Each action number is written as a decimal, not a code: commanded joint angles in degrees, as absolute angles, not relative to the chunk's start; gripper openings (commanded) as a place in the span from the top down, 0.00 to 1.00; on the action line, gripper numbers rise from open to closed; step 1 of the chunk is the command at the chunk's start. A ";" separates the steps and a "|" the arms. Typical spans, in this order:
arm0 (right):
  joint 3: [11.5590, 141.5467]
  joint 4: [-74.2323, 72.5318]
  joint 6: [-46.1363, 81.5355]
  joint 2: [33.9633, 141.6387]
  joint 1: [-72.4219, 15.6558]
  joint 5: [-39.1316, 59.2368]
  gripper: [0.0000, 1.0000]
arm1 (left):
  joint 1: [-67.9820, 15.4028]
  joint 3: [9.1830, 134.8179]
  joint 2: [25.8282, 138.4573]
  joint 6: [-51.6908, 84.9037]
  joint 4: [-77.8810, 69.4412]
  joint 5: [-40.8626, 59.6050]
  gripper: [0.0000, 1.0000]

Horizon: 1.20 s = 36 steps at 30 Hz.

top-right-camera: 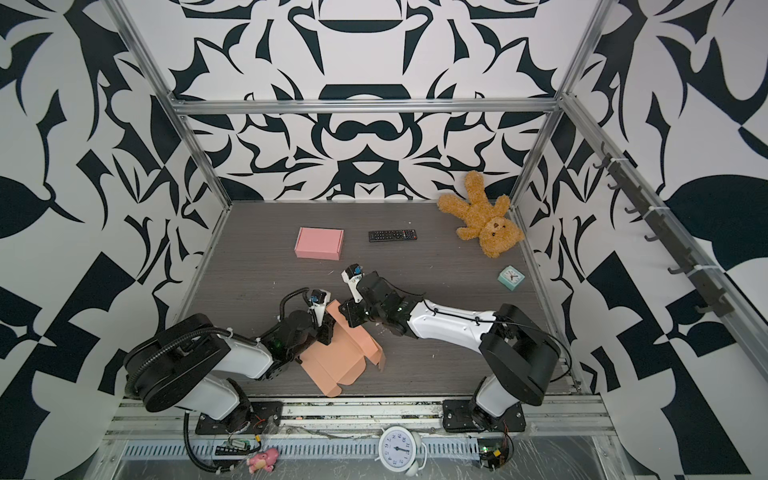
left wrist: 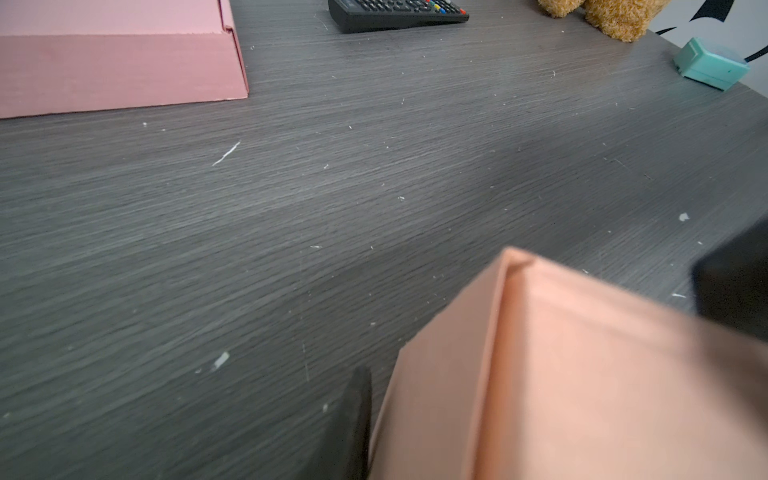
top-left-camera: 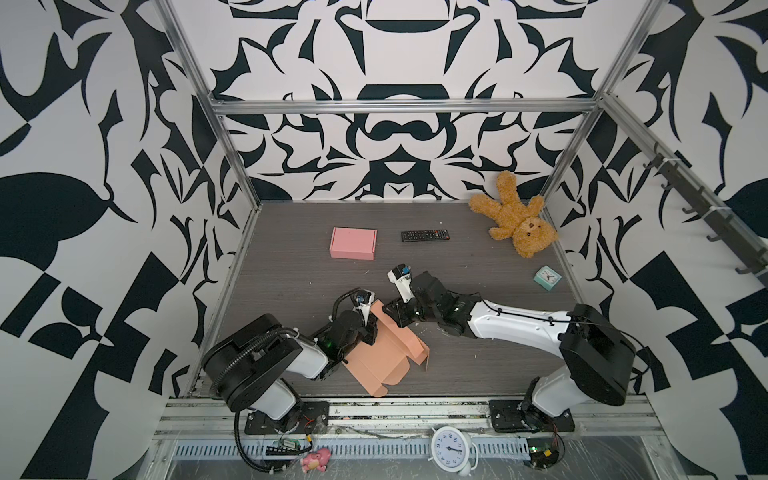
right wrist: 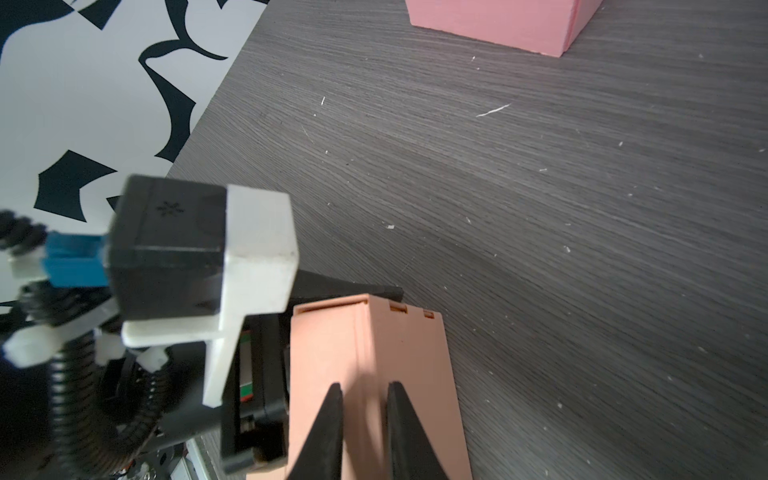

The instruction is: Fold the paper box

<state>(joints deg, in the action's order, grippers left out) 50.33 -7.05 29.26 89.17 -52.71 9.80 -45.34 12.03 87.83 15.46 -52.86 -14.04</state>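
Note:
The paper box (top-left-camera: 388, 357) is a salmon-orange cardboard blank, partly folded, lying near the table's front between my two arms in both top views (top-right-camera: 338, 361). One of its walls stands raised at the far end (right wrist: 374, 345). My left gripper (top-left-camera: 369, 329) is part open at that wall from the left: one black finger (left wrist: 356, 419) lies along the wall's outer face (left wrist: 582, 374), and the cardboard hides the other finger. My right gripper (right wrist: 364, 386) is shut on the same wall's folded top from the right (top-left-camera: 394, 314), a finger on each side of the ridge.
A closed pink box (top-left-camera: 353, 243), a black remote (top-left-camera: 424, 236) and a brown teddy bear (top-left-camera: 515, 224) lie along the back of the table. A small teal clock (top-left-camera: 547, 279) sits at the right edge. A white alarm clock (top-left-camera: 451, 451) and a pink toy (top-left-camera: 316, 459) lie below the front rail.

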 commanded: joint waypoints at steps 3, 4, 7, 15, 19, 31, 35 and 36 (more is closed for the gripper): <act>51.02 -8.87 30.63 89.61 -53.85 9.27 0.79 | -45.35 13.18 88.50 14.34 -53.79 -16.25 0.77; 51.13 -8.62 30.54 89.48 -53.83 9.25 0.79 | -45.35 13.13 88.48 14.33 -53.79 -16.33 0.77; 51.15 -7.47 29.94 88.83 -53.86 8.46 0.79 | -45.40 12.79 88.04 14.48 -53.79 -16.44 0.76; 49.70 -5.93 29.00 86.96 -53.73 6.52 0.79 | -45.88 9.30 81.27 15.28 -53.30 -16.83 0.70; 49.48 -6.02 29.05 86.84 -53.59 6.48 0.79 | -45.95 10.67 76.33 14.83 -46.25 -16.26 0.71; 50.28 -5.93 28.87 86.86 -53.18 6.66 0.78 | -46.31 11.43 76.78 14.41 -45.79 -15.73 0.82; 50.61 -4.28 28.34 85.29 -53.00 6.25 0.77 | -46.32 10.95 75.54 14.90 -45.71 -16.00 0.82; 51.10 -3.14 27.80 84.70 -53.07 5.93 0.77 | -46.32 10.84 75.03 15.23 -45.58 -15.98 0.83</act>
<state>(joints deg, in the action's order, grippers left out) 50.17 -5.54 29.36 88.05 -53.10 6.87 -46.13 10.26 76.36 14.55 -45.76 -15.59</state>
